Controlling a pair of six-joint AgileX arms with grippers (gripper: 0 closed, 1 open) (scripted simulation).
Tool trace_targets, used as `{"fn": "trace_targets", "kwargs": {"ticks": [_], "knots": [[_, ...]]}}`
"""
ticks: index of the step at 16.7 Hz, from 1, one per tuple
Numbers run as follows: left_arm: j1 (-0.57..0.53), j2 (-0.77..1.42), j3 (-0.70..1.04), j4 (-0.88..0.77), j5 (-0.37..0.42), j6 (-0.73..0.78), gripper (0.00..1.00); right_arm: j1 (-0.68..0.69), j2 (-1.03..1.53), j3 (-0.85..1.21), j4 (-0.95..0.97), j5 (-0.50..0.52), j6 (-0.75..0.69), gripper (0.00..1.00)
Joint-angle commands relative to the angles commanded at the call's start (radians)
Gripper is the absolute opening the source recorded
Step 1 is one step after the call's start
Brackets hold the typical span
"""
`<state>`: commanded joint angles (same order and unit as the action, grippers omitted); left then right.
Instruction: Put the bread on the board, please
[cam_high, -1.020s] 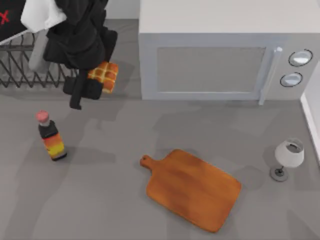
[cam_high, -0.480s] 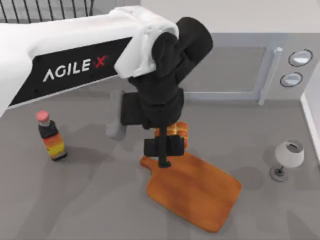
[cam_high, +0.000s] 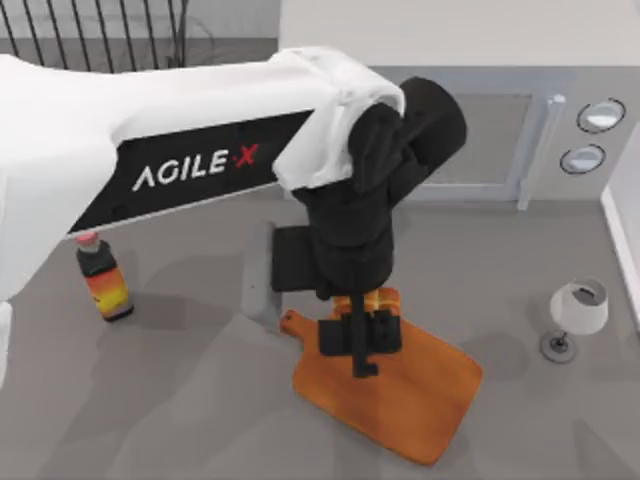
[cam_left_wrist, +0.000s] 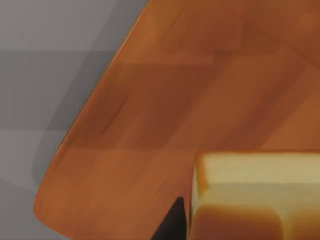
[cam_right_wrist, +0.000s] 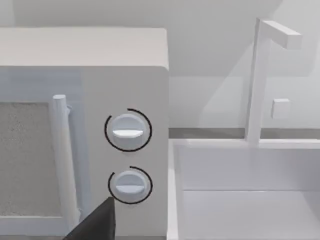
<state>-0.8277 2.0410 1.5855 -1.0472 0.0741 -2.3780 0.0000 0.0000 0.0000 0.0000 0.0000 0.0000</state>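
From above, my left arm reaches in from the left side across the grey worktop (cam_high: 180, 400), its white shell marked AGILEX, and ends in the black left tool (cam_high: 361, 338) over the handle end of the board (cam_high: 420, 400). The tool is clenched on the bread (cam_high: 372, 301), whose golden-orange edge peeks out just beneath the black wrist, over the part of the board nearest the knob handle. Whether the bread touches the wood cannot be told from here. The board lies slanted at lower centre. A dark bottle (cam_high: 103, 283) with an orange-yellow label and pink cap stands at the left, partly under the arm. A white microwave (cam_high: 520, 140) sits at the back, a small white lamp (cam_high: 577, 315) at the right, and a black wire rack (cam_high: 100, 30) at the back left.

The left wrist camera looks down close on the board (cam_left_wrist: 165, 100), its rounded corner meeting grey worktop (cam_left_wrist: 45, 60). The bread (cam_left_wrist: 255, 195) fills a corner, pale yellow on one face and golden-brown on another, with a dark sliver of a finger (cam_left_wrist: 172, 222) beside it.

The right wrist camera faces the microwave (cam_right_wrist: 125, 70) with its two dials and bar handle, and a white sink (cam_right_wrist: 240, 195) with a faucet (cam_right_wrist: 260, 75) beside it; a dark part of the right tool (cam_right_wrist: 97, 225) juts in, and I cannot tell its state
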Motion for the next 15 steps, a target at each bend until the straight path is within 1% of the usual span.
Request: {"fn": "trace_targets", "kwargs": {"ticks": [6,15], "knots": [[0.004,0.001,-0.004,0.011,0.000,0.001,0.00,0.000,0.000,0.000,0.000,0.000,0.000,1.00],[-0.004,0.034,-0.055,0.100,0.000,-0.005,0.00,0.000,0.000,0.000,0.000,0.000,0.000,1.00]]}}
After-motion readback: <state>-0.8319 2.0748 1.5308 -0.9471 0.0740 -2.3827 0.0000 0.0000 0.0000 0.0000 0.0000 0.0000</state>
